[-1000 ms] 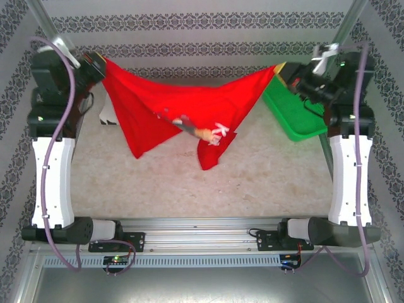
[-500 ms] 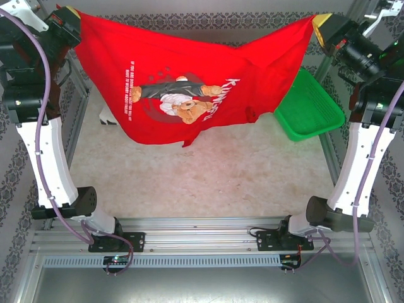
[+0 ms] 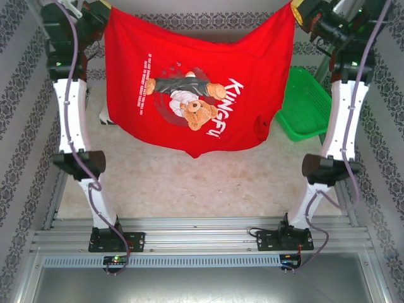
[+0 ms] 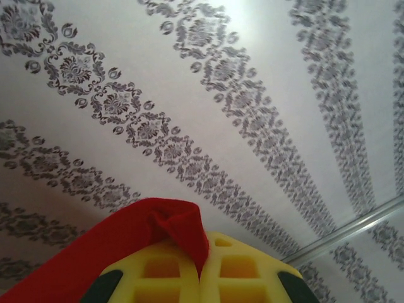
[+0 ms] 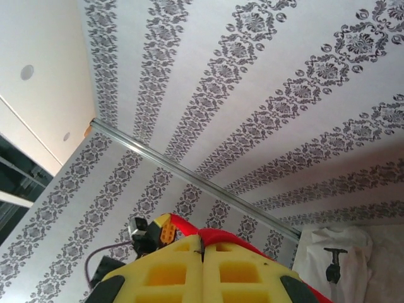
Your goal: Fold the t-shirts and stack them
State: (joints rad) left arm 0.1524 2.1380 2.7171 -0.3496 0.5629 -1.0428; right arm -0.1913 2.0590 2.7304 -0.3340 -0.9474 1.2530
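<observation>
Patterned wall (image 3: 19,126) | red t-shirt (image 3: 189,88) spread between left hand (image 4: 202,278) and right hand (image 5: 202,246) | each pinching 1 corner

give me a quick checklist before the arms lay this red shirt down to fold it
1. left end effector shut on a corner of the red t-shirt: ok
2. right end effector shut on the opposite corner: ok
3. shirt spread wide between them, bear print visible: ok
4. lower edge smooth: not ok, a flap curls up on the side toward the green basket
5. lowest point clear of the table: cannot tell
</observation>
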